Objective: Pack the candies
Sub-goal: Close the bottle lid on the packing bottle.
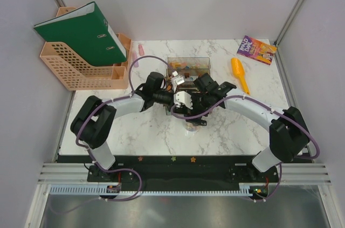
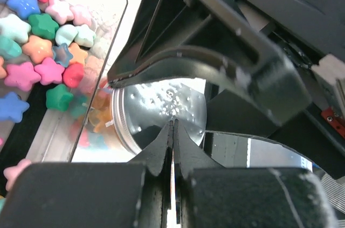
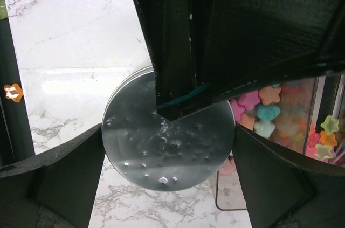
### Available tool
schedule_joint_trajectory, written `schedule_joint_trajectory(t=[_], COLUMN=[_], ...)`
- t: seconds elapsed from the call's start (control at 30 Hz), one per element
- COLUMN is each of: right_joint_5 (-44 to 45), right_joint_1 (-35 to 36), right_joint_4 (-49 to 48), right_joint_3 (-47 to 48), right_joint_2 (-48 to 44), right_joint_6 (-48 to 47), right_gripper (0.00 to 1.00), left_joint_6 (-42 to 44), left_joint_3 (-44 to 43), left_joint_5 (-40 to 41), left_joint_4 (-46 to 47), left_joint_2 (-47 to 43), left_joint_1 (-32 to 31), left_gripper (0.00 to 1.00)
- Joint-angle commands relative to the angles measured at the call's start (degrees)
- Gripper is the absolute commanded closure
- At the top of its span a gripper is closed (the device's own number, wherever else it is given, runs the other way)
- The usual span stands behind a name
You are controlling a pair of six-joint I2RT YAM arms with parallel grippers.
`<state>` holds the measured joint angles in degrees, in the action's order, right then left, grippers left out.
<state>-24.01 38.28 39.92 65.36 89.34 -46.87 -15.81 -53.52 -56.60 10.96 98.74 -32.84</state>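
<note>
- Two claws are hovering beside the clear box holding star candies.
- Left claw, fingers together, is poising at a silver jar lid.
- Right claw, spread wide, is straddling that lid; lidding seems underway, needing a square grip on its rim.

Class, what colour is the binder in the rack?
Green; the binder shows best in the top view.
</note>
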Motion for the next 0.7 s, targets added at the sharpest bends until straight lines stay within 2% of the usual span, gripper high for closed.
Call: schedule_joint_trajectory(t=[0.0,0.27,0.47,0.57,0.6,0.67], right_joint_5=[0.9,3.0,2.3,3.6,3.8,3.7], right_joint_1=[-1.4,-3.2,-3.5,-3.7,-3.9,-4.7], right_joint_4=[-0.8,-0.5,-0.4,0.0,0.2,0.7], right_joint_3=[-1.2,-3.8,-5.3,-6.4,-6.6,-7.8], right_joint_2=[-3.2,-8.8,-8.2,-8.4,-8.8,-9.4], right_joint_6=[2.9,3.3,3.0,2.1,1.9,1.0], right_gripper=[0.02,0.02,0.02,0.02,0.02,0.02], left_joint_6=[-0.8,3.1,4.2,9.2,11.1,17.7], left_joint_3=[-1.9,-1.9,-3.6,-5.0,-4.9,-2.1], left_joint_5=[2.3,4.4,4.7,5.3,7.2,10.2], left_joint_4=[1.3,-1.9,-2.9,-8.7,-10.6,-14.6], left_joint_2=[0.7,1.1,1.5,-0.7,-1.4,-3.7], left_joint_1=[-0.7,-0.7,-0.8,-0.7,-0.7,-0.7], left_gripper=[0.98,0.98,0.98,0.96,0.83,0.43])
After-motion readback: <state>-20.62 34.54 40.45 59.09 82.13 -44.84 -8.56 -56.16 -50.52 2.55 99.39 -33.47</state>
